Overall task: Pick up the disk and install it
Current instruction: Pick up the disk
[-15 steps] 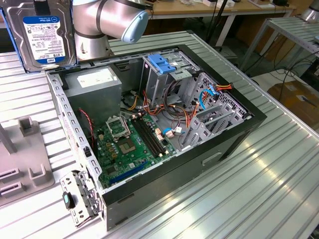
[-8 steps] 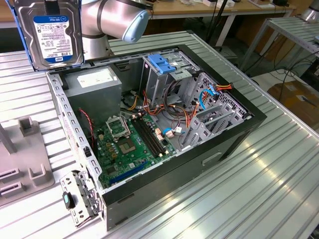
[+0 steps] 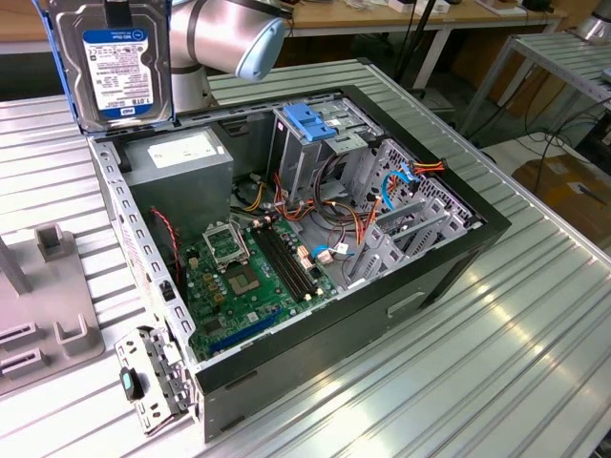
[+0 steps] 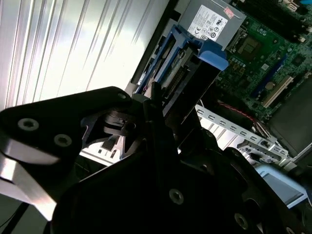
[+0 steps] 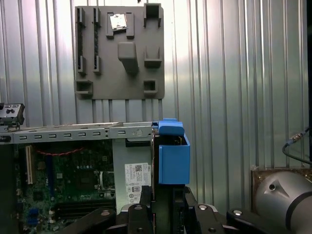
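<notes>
The gripper (image 5: 163,195) held the disk (image 3: 115,62) clamped between its fingers, with the disk's long axis upright and its label facing the exterior camera. The disk hung above one corner of the case (image 3: 458,248), just over the power supply (image 3: 181,157). Farther off, toward the exterior view's right, stood the cage (image 3: 305,157) with its blue latch (image 3: 313,122), well apart from the disk.

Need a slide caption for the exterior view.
Arm holds the disk upright over a corner of the open computer case, label facing the camera.
</notes>
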